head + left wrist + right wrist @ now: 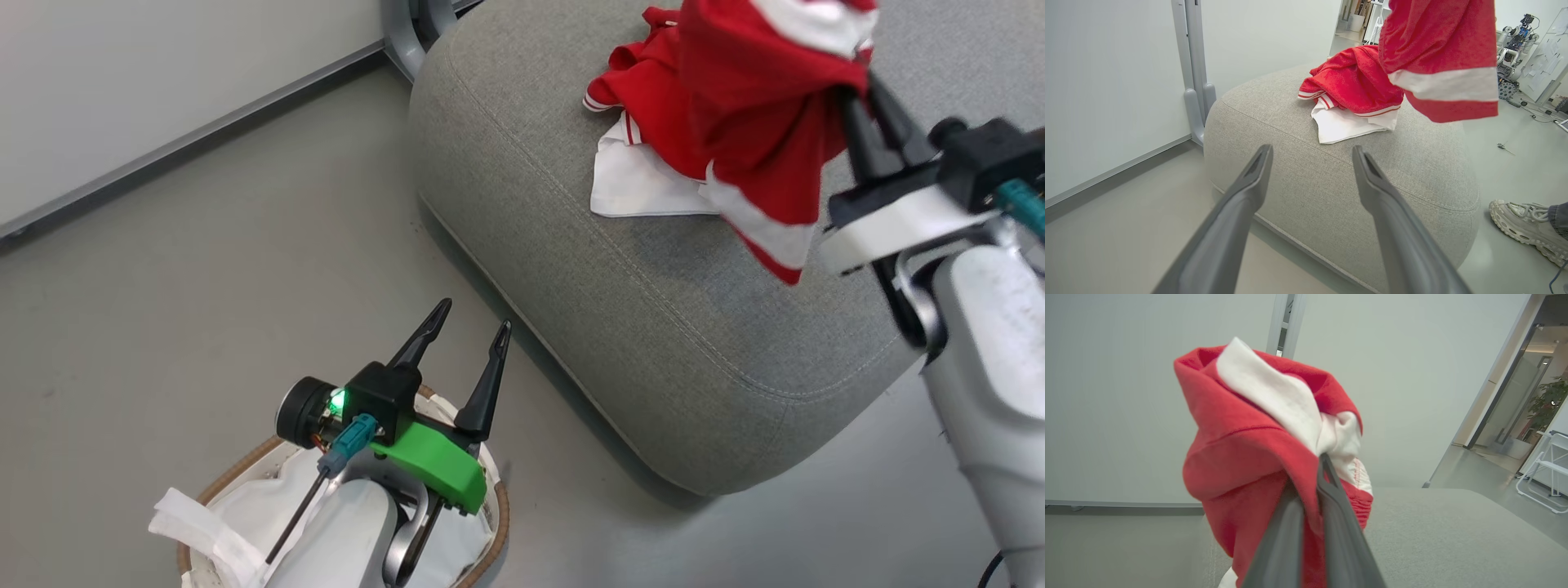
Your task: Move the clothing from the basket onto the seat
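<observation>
While the right gripper (861, 96) is clamped shut on a red garment (751, 106) with white stripes, that garment is held hanging over the grey seat (653, 310). A second red garment (645, 82) with white trim is seen lying crumpled on the seat's top. The left gripper (475, 314) is held above the basket (237, 469), its fingers spread wide and empty, pointing toward the seat. A white liner (253, 506) is seen inside the basket, and a person's shoe (1523, 224) rests on the floor (204, 286) beside the seat
</observation>
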